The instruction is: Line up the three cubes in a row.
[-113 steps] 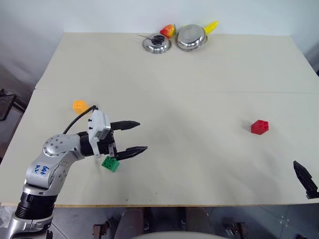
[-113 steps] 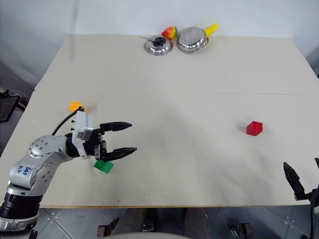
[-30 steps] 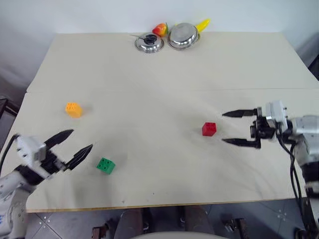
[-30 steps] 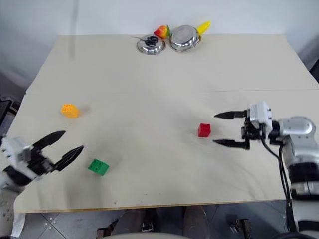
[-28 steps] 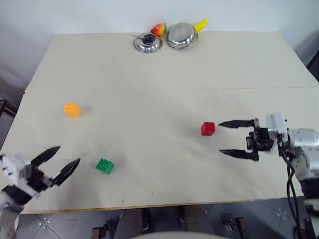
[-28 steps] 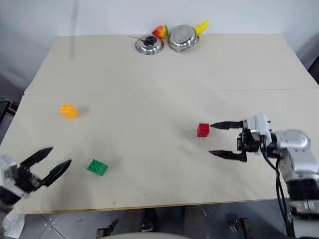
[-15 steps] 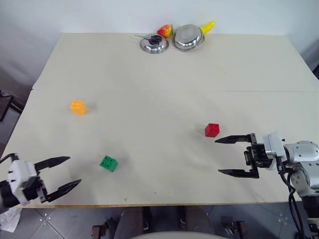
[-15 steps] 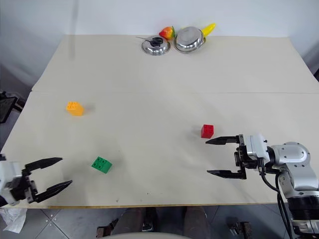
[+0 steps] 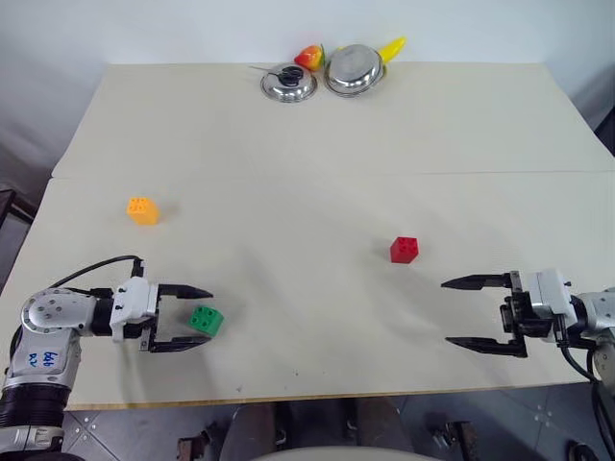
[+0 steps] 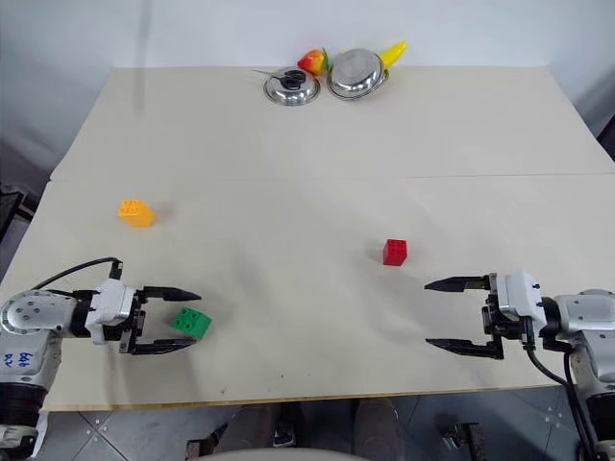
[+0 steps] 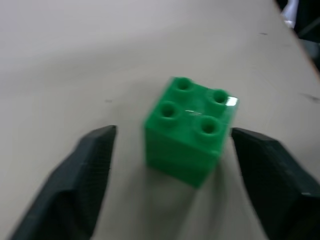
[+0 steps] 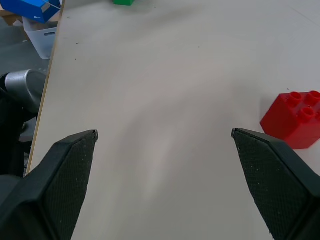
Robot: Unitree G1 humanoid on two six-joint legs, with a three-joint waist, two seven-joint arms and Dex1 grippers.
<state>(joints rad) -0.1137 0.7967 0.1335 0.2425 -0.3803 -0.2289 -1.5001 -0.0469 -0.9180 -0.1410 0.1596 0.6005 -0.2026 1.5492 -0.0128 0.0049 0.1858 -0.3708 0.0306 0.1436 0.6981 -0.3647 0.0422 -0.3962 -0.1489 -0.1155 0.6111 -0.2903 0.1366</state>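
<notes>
The green cube (image 9: 205,320) lies near the table's front left, between the fingers of my left gripper (image 11: 173,134). Those fingers stand one on each side of it, and a gap shows on at least one side, so that gripper is open around it. Further back on the left sits the orange-yellow cube (image 9: 142,210). The red cube (image 9: 405,250) rests right of the middle, also seen as the red cube (image 12: 295,117) in the right wrist view. My right gripper (image 9: 446,312) hangs wide open and empty at the front right, a short way from the red cube and nearer the table's front edge.
A steel pot lid and a steel bowl stand at the far edge with a red toy fruit (image 9: 308,57) and a yellow one (image 9: 389,46) behind them. The beige table (image 9: 288,173) has a seam across its middle. Its front edge runs just below both grippers.
My left gripper swung in from the front left corner and now straddles the green cube, its fingers narrower. The right gripper drew back from the red cube toward the front right.
</notes>
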